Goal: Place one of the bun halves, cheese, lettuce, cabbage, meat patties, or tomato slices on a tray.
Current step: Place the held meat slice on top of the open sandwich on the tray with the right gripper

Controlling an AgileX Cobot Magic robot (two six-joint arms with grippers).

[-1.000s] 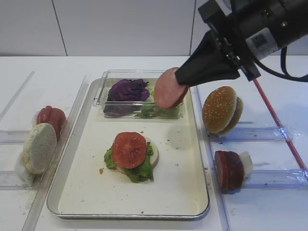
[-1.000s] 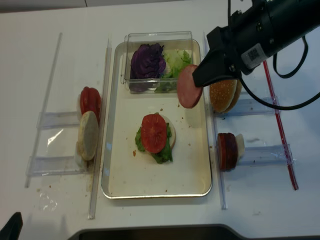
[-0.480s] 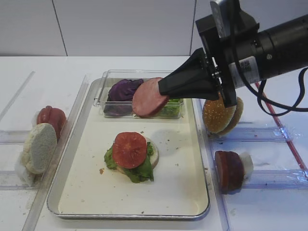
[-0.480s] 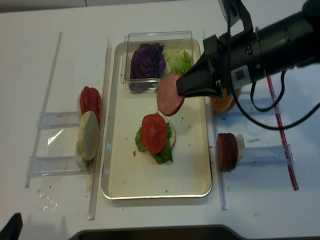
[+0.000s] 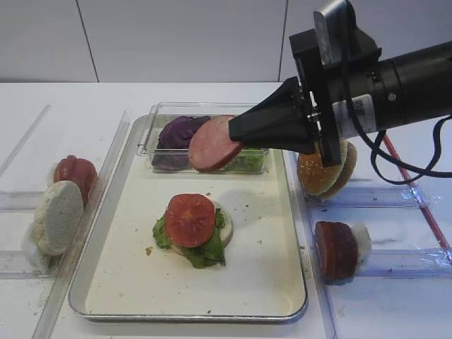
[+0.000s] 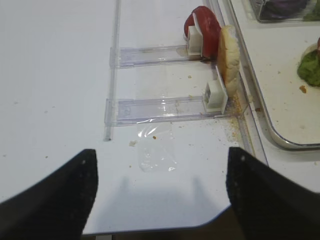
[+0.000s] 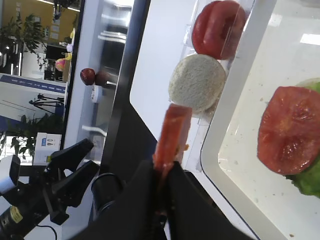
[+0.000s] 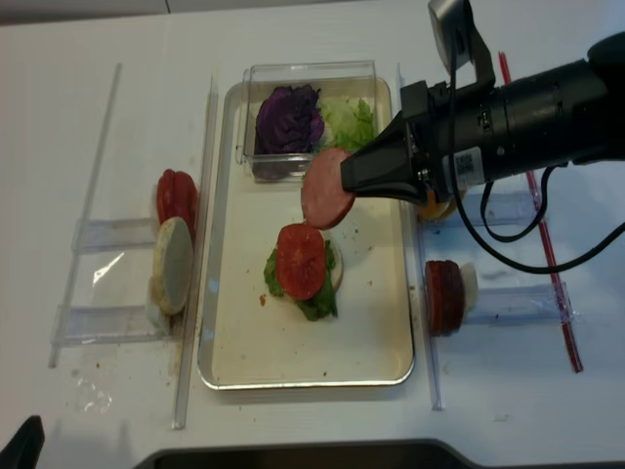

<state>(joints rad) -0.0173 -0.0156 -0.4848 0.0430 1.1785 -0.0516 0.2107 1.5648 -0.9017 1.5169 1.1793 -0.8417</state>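
1. Standing on edge in the clear rack left of the tray (image 5: 296, 311): red tomato slices (image 5: 74, 173) at the back, a pale bun half (image 5: 58, 216) in front, touching them.
2. Left gripper (image 6: 160, 200): only two dark fingertips (image 6: 55, 195) show at the bottom of the left wrist view, set wide apart over bare table, nothing between them.
3. Clear box (image 5: 152, 131) at the tray's far end holds purple cabbage (image 5: 185, 131) on the left, green lettuce (image 8: 350, 119) on the right.
4. Tray centre: stack of bun, lettuce, and a tomato slice (image 5: 189, 219) on top.
5. Meat patty (image 5: 214, 143) is in the air, tilted, over the box's front edge and behind the stack. Its right edge is pinched at the tip of the right gripper (image 5: 236, 134).
6. Right gripper is clamped narrow on the patty; right wrist view shows the patty edge-on between both fingers (image 7: 142, 192).
7. Right of the tray: sesame bun halves (image 5: 323, 169) in the far rack, partly behind the arm; more patties (image 5: 336, 251) on edge in the near rack.
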